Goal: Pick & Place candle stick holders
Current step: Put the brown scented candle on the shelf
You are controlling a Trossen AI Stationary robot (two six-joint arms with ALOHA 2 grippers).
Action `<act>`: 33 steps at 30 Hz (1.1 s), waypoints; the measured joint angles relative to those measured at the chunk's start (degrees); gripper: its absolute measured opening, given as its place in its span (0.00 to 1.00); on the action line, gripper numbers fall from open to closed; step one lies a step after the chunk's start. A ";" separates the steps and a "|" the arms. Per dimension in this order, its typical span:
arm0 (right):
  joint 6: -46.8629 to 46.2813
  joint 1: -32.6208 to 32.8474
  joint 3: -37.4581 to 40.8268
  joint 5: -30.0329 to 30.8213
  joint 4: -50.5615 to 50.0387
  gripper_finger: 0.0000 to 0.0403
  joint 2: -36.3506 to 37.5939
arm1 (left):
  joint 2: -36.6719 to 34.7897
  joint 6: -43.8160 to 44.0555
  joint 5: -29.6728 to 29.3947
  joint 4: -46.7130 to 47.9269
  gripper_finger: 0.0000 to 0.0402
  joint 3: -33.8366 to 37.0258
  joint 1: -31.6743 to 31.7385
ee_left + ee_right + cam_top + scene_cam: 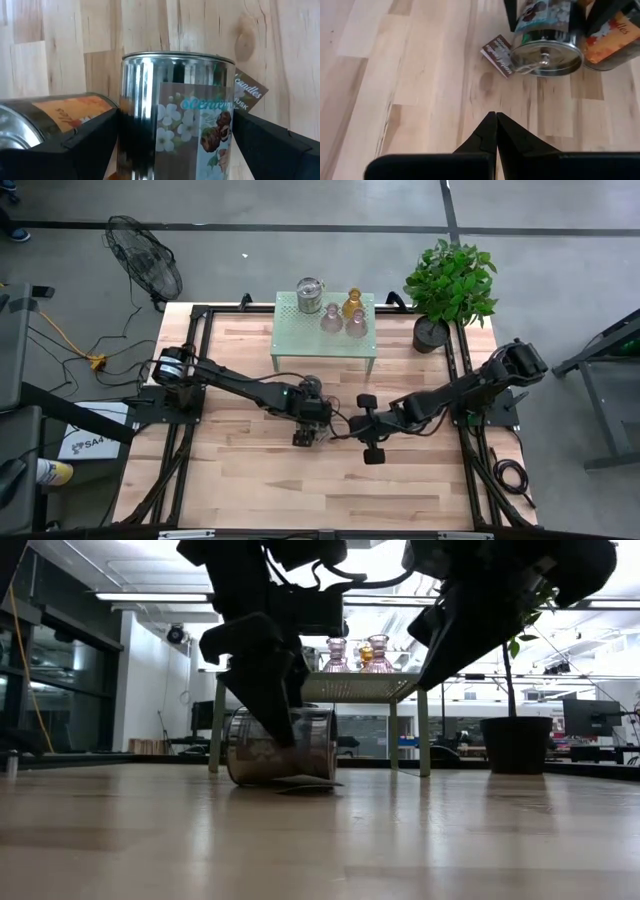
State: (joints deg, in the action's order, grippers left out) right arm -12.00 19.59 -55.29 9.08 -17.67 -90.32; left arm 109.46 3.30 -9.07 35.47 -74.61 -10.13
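Note:
A shiny silver holder [175, 120] with a flower label lies on its side on the table, a brown paper tag [497, 55] beside it. My left gripper [177, 150] is shut on it at mid-table [310, 430]. A second silver holder [55, 117] with an orange label lies on its side right next to it. My right gripper [496, 117] is shut and empty, just right of them, pointing at the first holder's round end [547, 55]. On the mint-green stand [290, 335] stand a third silver holder [310, 293], the amber holder [352, 302] and two pinkish glass holders [330, 318]. My left gripper pinches the flower-label holder's curved wall [125, 135] between its two fingers, one on each side. The fingers [265, 680] come slanting down from above and point across the holder's length. The holder lies on its side, its wall on the table [280, 778].
A green plant in a black pot [445, 290] stands at the far right of the table. The stand's legs [423, 730] rise behind the holders. A black fan [145, 258] stands on the floor beyond the far left corner. Bare wood lies toward the near edge.

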 joint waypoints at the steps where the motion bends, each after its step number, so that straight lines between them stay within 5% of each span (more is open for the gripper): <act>1: -0.01 0.26 0.00 0.03 -0.03 0.00 0.00 | 0.02 0.09 0.03 0.33 0.90 0.00 0.00; 15: -2.57 1.76 -0.02 1.74 -2.54 0.00 0.00 | 2.67 -0.03 4.21 4.62 0.91 0.00 0.11; 33: -3.16 1.76 -0.02 1.51 -3.46 0.00 0.00 | 5.69 -2.41 -0.36 6.71 0.97 0.18 -0.07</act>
State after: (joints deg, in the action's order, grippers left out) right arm -15.16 21.34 -55.31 10.59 -21.13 -90.32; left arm 115.15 0.89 -9.43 42.19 -74.42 -10.21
